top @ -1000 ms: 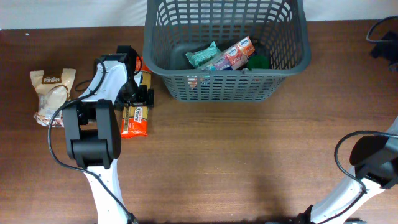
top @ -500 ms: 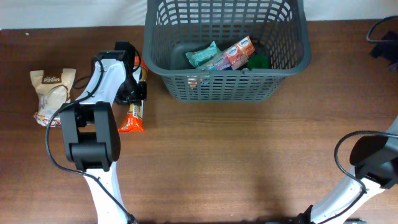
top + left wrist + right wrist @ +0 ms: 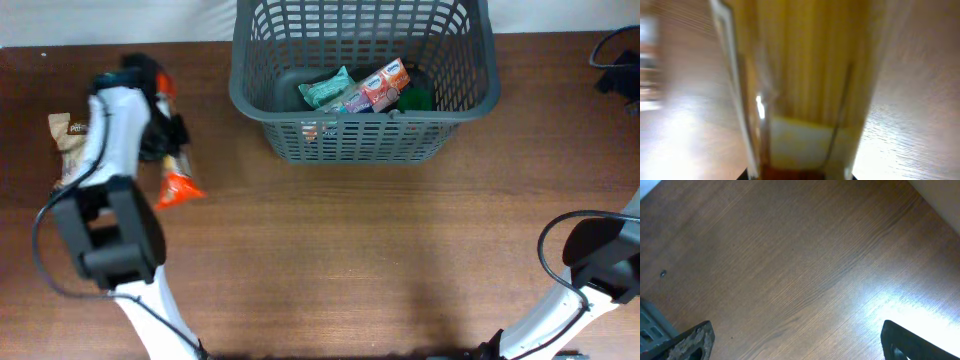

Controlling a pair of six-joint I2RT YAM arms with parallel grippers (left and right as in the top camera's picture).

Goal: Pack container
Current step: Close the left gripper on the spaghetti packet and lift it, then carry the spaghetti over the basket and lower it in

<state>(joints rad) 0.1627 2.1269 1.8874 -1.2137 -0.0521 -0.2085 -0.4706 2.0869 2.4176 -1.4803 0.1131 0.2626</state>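
Left gripper (image 3: 170, 142) has swung pasta packet (image 3: 178, 180) leftward.

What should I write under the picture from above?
Left gripper holds a yellow-and-orange packet, apart from the grey basket holding groceries.

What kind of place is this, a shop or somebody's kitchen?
Likely a robot test bench, not a shop: white robot arms work at a wooden table, beside a grey shopping basket holding a few grocery packets.
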